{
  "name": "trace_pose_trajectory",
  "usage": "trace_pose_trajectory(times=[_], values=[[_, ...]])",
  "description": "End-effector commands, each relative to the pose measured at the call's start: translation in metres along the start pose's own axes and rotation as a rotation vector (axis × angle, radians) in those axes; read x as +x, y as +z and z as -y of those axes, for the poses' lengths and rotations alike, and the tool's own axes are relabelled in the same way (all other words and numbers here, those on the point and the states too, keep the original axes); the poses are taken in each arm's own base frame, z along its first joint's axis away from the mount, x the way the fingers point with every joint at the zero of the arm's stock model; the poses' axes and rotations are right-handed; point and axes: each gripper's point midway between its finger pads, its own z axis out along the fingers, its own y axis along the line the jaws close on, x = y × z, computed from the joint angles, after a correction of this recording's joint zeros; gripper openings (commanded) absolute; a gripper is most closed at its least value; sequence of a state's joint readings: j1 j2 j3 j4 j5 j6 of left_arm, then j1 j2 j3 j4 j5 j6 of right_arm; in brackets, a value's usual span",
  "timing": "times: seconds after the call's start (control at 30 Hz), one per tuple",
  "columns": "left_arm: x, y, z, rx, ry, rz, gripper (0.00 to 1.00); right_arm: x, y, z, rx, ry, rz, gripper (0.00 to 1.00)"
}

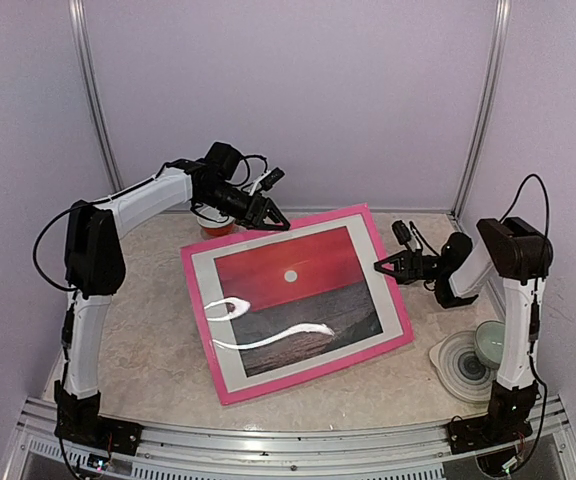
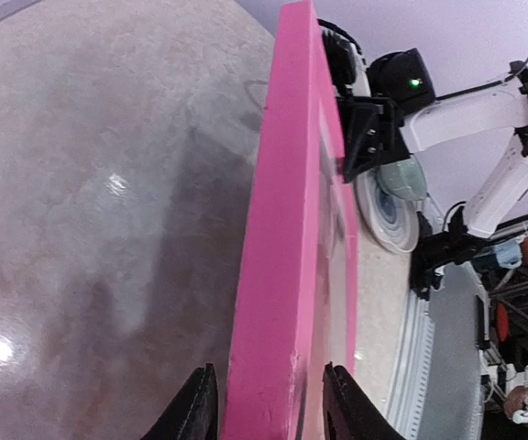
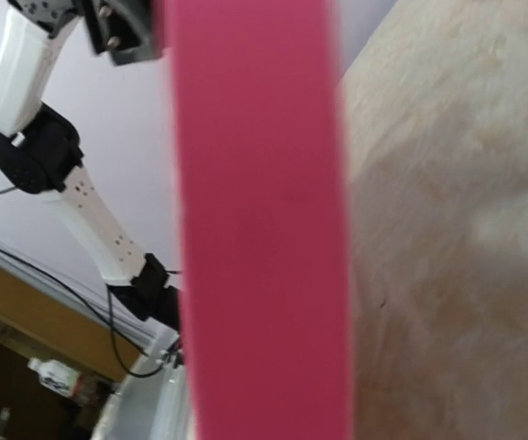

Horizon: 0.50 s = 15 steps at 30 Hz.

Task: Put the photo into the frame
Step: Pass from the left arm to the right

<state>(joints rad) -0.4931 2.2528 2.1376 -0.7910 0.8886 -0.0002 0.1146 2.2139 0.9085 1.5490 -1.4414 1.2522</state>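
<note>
Left claw (image 2: pixel 269 408) astride the rim of the frame (image 2: pixel 282 229), the photo (image 1: pixel 293 285) inside it
Its jaws stand part-open, a finger each side of the pink rim; the photo lies just beyond the fingertips. At the far rim the right claw (image 1: pixel 381 266) meets the edge, its jaws pinching it. The frame looks stiff, light, glossy-fronted, probably fragile: best pinched by the rim

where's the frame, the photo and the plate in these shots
frame (image 2: pixel 278 238): left wrist view, on its pink outer side edge
photo (image 1: pixel 298 296): top view, middle of the print, about at the horizon
plate (image 1: pixel 453 368): top view, bare ringed part of its left half
</note>
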Motion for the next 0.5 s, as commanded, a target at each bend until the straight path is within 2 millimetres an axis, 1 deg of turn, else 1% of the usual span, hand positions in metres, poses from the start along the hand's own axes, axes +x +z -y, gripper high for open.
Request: trace_pose_trajectory(times=[0.0, 0.03, 0.1, 0.13, 0.17, 0.23, 0.27, 0.3, 0.4, 0.47], values=[[-0.028, -0.009, -0.041, -0.099, 0.079, 0.104, 0.52, -0.006, 0.000, -0.021, -0.034, -0.178, 0.010, 0.05], [-0.028, -0.010, -0.045, -0.102, 0.076, 0.109, 0.58, -0.006, -0.001, -0.021, -0.032, -0.176, 0.013, 0.04], [-0.029, -0.014, -0.051, -0.103, 0.047, 0.121, 0.66, -0.007, -0.002, -0.020, -0.029, -0.173, 0.021, 0.03], [-0.030, -0.015, -0.053, -0.109, 0.041, 0.130, 0.74, -0.008, -0.003, -0.019, -0.026, -0.169, 0.027, 0.02], [-0.032, -0.018, -0.056, -0.119, 0.031, 0.140, 0.80, -0.008, -0.004, -0.017, -0.023, -0.161, 0.033, 0.01], [-0.035, -0.022, -0.058, -0.123, 0.023, 0.160, 0.84, -0.009, -0.005, -0.015, -0.017, -0.154, 0.046, 0.00], [-0.036, -0.024, -0.060, -0.134, 0.013, 0.170, 0.89, -0.010, -0.006, -0.014, -0.014, -0.148, 0.053, 0.00], [-0.039, -0.028, -0.061, -0.146, 0.005, 0.184, 0.98, -0.011, -0.007, -0.013, -0.010, -0.141, 0.064, 0.00], [-0.041, -0.036, -0.069, -0.202, -0.031, 0.221, 0.99, -0.013, -0.013, -0.007, 0.010, -0.110, 0.096, 0.00], [-0.046, -0.047, -0.069, -0.244, -0.051, 0.262, 0.99, -0.014, -0.016, -0.001, 0.031, -0.086, 0.119, 0.00]])
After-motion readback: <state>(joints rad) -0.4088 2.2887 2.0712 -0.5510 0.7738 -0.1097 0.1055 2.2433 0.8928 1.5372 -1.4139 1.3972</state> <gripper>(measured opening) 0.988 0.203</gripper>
